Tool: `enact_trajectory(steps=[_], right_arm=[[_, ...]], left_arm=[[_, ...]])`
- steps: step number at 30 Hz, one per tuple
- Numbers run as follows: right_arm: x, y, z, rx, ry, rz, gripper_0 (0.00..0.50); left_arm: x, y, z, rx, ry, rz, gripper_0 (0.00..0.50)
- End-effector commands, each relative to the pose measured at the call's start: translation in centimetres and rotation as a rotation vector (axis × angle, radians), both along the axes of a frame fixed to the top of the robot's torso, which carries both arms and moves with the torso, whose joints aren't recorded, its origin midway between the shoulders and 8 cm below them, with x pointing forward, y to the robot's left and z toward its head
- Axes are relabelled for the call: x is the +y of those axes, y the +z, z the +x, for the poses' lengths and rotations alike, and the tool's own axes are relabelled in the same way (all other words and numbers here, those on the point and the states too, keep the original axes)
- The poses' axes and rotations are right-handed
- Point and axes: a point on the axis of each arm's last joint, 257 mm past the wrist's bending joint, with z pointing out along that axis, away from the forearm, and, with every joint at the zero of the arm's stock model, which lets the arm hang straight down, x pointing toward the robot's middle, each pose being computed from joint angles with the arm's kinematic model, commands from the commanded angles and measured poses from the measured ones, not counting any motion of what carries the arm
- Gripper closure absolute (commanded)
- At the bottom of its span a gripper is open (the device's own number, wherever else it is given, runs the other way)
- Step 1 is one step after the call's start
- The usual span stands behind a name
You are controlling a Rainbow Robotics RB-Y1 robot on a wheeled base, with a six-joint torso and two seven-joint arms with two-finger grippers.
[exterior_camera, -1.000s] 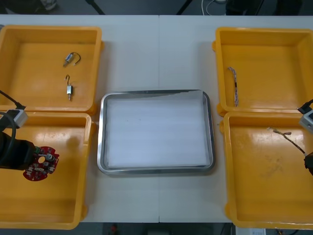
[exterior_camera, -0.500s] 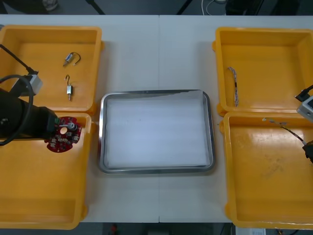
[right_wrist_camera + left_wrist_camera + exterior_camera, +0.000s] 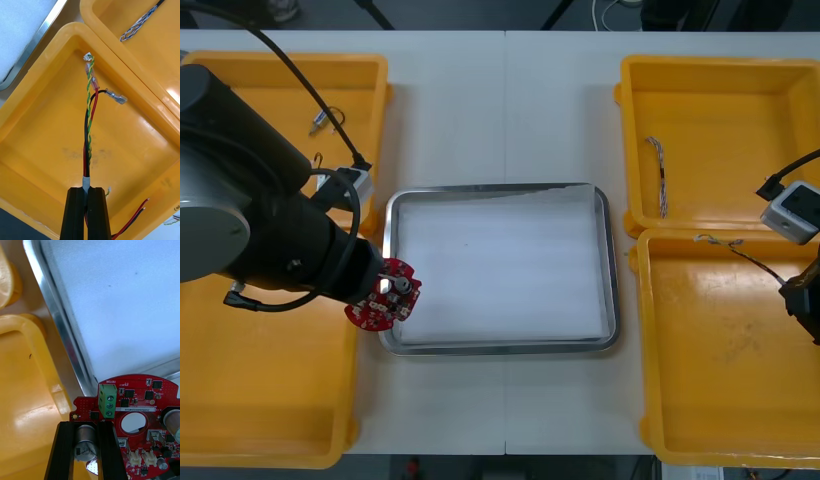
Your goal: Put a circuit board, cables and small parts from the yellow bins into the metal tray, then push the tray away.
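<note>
One board point(image 3: 368, 313) in left gripper point(image 3: 396, 291), above tray point(image 3: 500, 347) rim.

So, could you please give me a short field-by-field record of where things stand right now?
left hand: shut on the red circuit board, over the metal tray's left rim by its near corner
right hand: shut on the red and yellow cable, above the near right bin
tray contents: none, white inside
far right bin: blue and white cable
far left bin: two small metal parts
</note>
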Motion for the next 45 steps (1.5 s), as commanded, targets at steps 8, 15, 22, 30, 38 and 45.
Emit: enact_trajectory(steps=[8, 15, 22, 30, 38, 45], right_arm=[[0.3, 1.0, -0.2, -0.014, 0.061, -0.06, 0.5], [0.5, 0.9, -0.2, -0.011, 0.06, -0.055, 0.5], [0.5, 0.9, -0.3, -0.009, 0.067, -0.057, 0.5], [0.7, 0.8, -0.4, -0.004, 0.07, -0.052, 0.5], [0.7, 0.8, -0.4, -0.002, 0.069, -0.048, 0.5], [0.7, 0.9, -0.4, -0.003, 0.069, -0.049, 0.5]], left_arm=[[-4.7, -3.6, 3.1, -0.031, 0.036, -0.024, 0.5], [-6.2, -6.2, 4.2, -0.03, 0.027, -0.032, 0.5], [-6.9, -7.6, 5.3, -0.053, 0.022, -0.015, 0.5], [-6.7, -8.1, 5.8, -0.053, 0.035, -0.02, 0.49], [-6.8, -8.1, 5.8, -0.052, 0.042, -0.026, 0.0], [-7.1, -7.8, 5.7, -0.052, 0.049, -0.034, 0.0]])
